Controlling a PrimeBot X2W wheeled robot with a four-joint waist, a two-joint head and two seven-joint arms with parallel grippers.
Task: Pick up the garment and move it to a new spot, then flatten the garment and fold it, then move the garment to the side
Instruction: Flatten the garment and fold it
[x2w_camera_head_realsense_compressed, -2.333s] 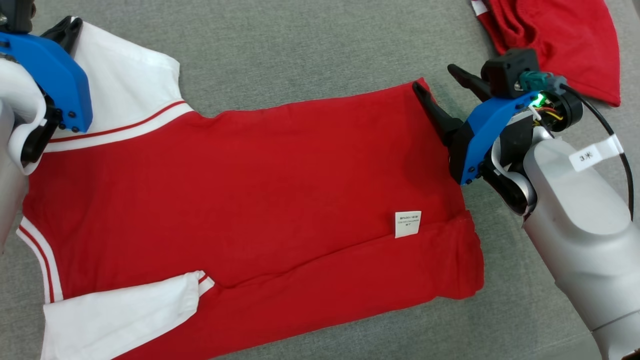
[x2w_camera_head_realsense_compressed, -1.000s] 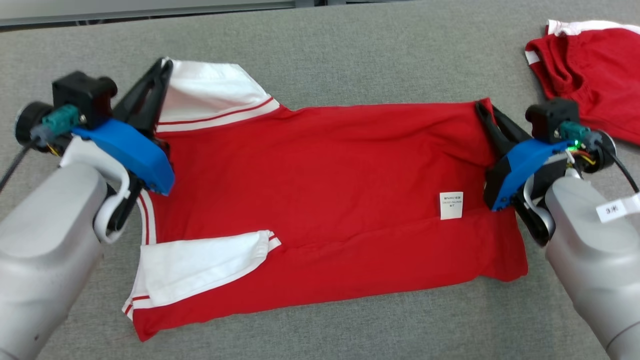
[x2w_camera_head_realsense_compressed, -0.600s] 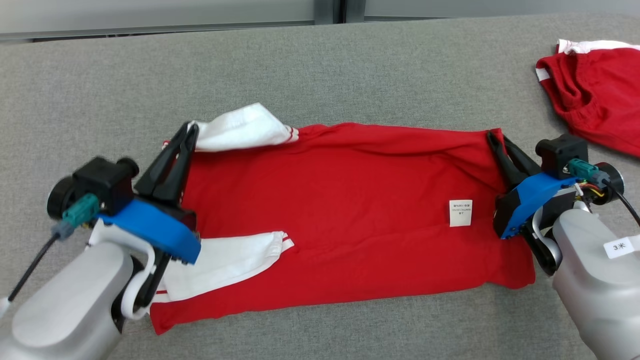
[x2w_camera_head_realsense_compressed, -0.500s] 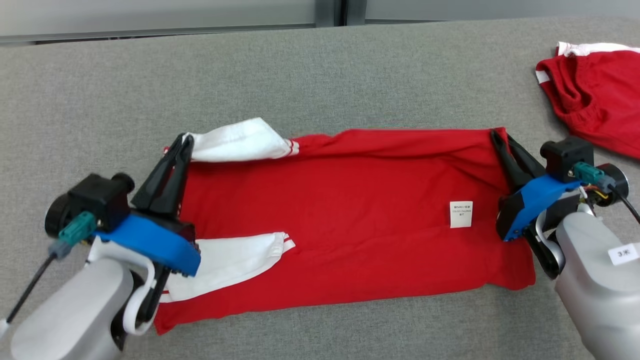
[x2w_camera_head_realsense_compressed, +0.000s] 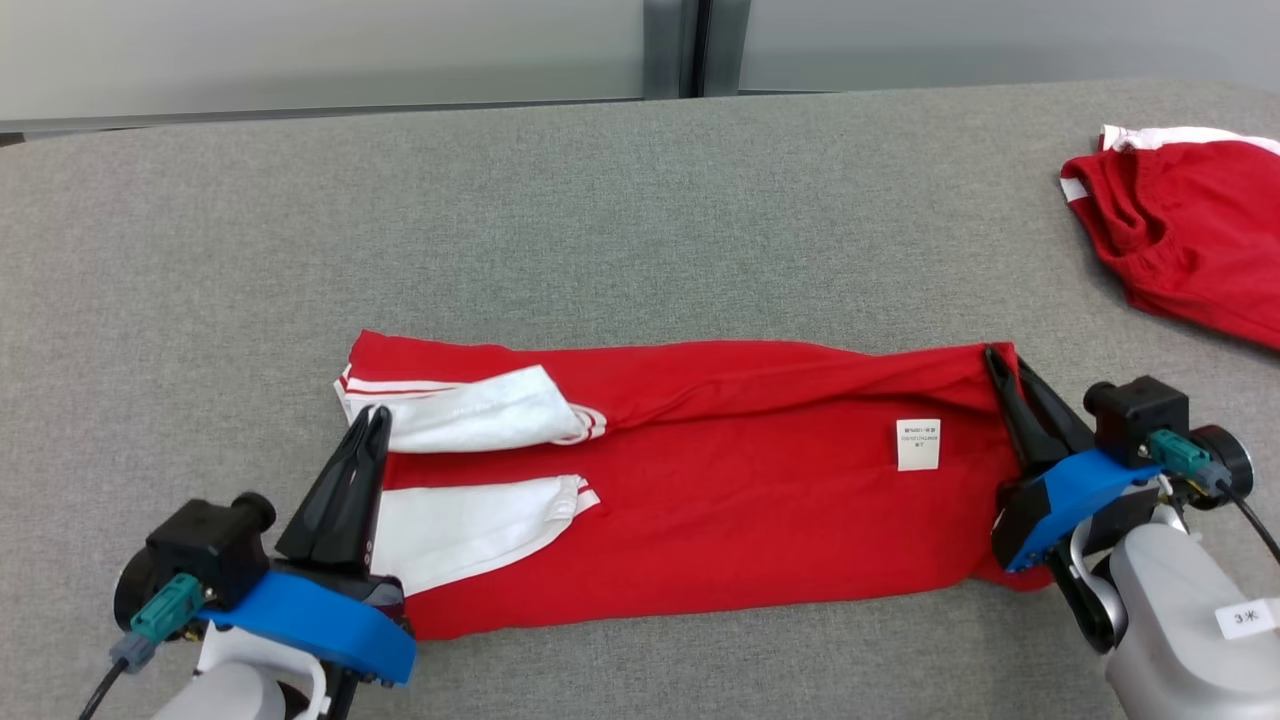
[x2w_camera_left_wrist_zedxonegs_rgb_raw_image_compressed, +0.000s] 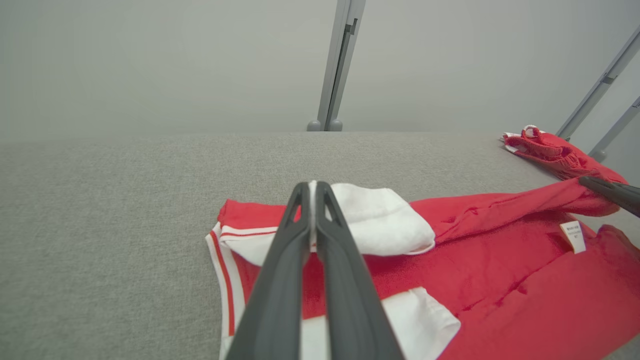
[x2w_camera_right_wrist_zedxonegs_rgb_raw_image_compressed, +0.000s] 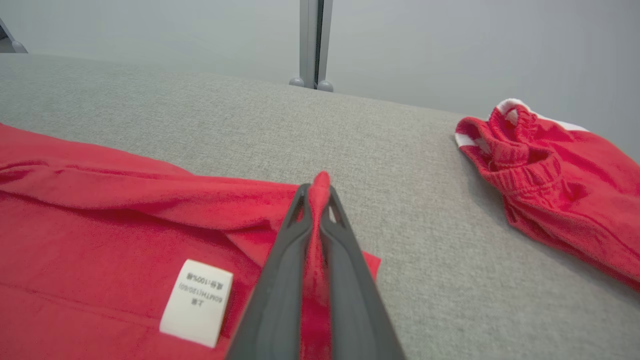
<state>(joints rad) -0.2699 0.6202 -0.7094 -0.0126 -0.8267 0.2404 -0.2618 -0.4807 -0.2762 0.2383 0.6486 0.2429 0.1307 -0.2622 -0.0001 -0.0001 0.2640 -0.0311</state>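
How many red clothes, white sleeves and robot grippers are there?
Red clothes: 2, the shirt and the crumpled garment
White sleeves: 2, the far sleeve and the near sleeve
Grippers: 2, the left gripper and the right gripper
Total: 6

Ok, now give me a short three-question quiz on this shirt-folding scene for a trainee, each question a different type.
1. True or false: the right gripper has red fabric pinched between its fingers.
2. Where is the care label on the garment? A: near the end the right gripper holds. B: on a sleeve. C: on the collar.
3. Fill in: ____ white sleeves lie on top of the garment.

Key: 1 true; 2 A; 3 two.
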